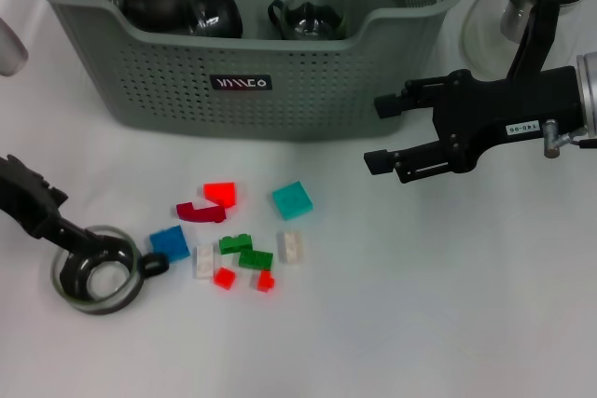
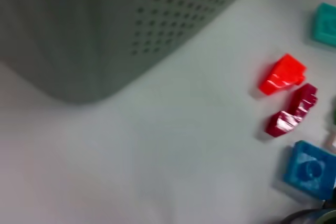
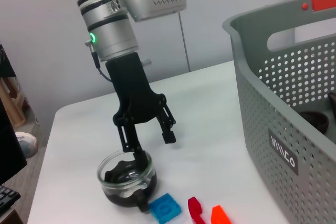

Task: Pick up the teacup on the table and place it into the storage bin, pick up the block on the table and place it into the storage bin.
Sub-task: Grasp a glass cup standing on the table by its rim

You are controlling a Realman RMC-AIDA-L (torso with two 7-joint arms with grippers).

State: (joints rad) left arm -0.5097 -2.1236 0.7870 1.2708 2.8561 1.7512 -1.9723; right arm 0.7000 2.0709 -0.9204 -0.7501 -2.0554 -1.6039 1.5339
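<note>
Left gripper point(image 3: 153, 141) down over the teacup point(image 1: 96, 275), which sits on the surface well in front of the bin's point(image 1: 308, 100) left corner; fingers apart, one dipped inside the rim, the other outside, not yet clamped, so the cup is judged ungrasped. Blocks point(image 1: 238, 230) lie scattered beside the cup, before the bin's front wall, none picked. Right gripper point(image 1: 385, 134) hovers by the bin's right front corner, fingers apart and empty; dark teaware already lies in the bin, but both this cup and a block remain to go in.
</note>
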